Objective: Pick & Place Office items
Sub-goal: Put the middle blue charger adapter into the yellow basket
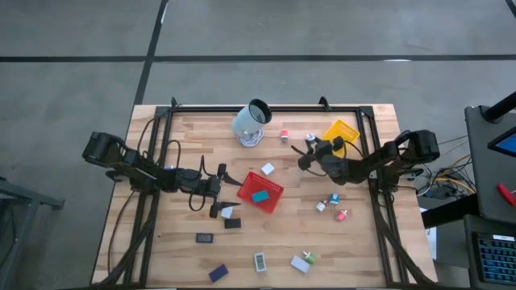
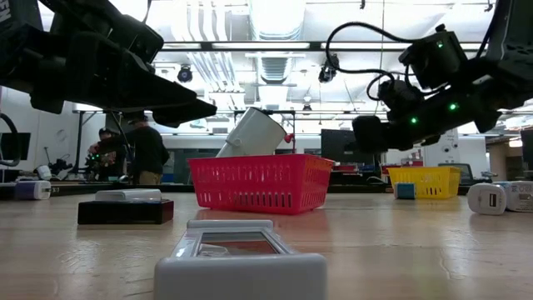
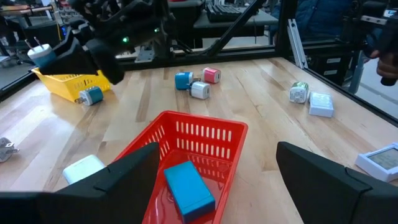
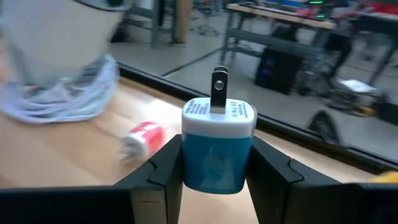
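Here, the right gripper [image 4: 214, 171] is clamped on a blue-and-white plug [image 4: 217, 146], near the yellow tray [image 1: 341, 131]. The left gripper [image 3: 214, 177], jaws apart and empty, hovers beside the red tray [image 3: 205, 140] holding a teal block [image 3: 188, 186].

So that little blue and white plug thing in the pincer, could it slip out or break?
The blue charger plug looks like hard plastic, so probably stiff and sturdy. Its smooth sides could slide, though the right pincer clamps it squarely. Set down, its blocky shape likely won't roll.

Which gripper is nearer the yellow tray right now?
Right. The right gripper, shut on a blue charger plug, hangs beside the yellow tray. The left gripper, open, sits across the table by the red tray.
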`<state>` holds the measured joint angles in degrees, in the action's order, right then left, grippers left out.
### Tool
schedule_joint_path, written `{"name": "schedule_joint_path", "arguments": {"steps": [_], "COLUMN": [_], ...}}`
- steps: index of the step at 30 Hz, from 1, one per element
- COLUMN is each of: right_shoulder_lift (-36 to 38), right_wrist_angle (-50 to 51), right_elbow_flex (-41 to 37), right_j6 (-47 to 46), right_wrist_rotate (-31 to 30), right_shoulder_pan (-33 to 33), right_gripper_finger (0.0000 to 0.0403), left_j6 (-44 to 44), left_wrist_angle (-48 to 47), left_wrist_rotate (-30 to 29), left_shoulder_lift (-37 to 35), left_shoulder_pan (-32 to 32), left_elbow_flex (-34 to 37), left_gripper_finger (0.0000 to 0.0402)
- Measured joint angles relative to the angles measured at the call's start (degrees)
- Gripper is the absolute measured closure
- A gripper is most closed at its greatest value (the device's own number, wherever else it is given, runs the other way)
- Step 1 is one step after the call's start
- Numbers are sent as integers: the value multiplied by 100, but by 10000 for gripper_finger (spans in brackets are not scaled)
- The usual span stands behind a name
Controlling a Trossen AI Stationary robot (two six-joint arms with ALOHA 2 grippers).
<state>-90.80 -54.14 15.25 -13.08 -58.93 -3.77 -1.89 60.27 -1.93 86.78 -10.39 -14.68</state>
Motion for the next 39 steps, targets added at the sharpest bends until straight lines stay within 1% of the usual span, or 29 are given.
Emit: {"name": "schedule_joint_path", "arguments": {"steps": [3,7,13,16,19,33,39], "right_shoulder_lift": [0,0,0,0,0,0,0], "right_wrist_angle": [72,406,1245,1611,1799,1819,2106], "right_elbow_flex": [0,-4,-4,-4,-4,-6,-4], "right_j6": [-82,-424,-1272,-1674,-1864,-1926,-2483], "right_wrist_rotate": [-336,-727,-1179,-1180,-1179,-1177,-1313], "right_shoulder_pan": [-31,-71,-214,-318,-381,-378,-385], "right_gripper_finger": [276,276,276,276,276,276,276], "left_j6": [0,0,0,0,0,0,0], "left_wrist_angle": [-1,-14,-39,-40,-53,-77,-77], "left_wrist_rotate": [0,0,0,0,0,0,0], "left_shoulder_lift": [0,0,0,0,0,0,0], "left_shoulder_pan": [0,0,-2,-2,-7,-9,-13], "left_elbow_flex": [2,2,2,2,2,2,2], "left_gripper_finger": [74,74,74,74,74,74,74]}}
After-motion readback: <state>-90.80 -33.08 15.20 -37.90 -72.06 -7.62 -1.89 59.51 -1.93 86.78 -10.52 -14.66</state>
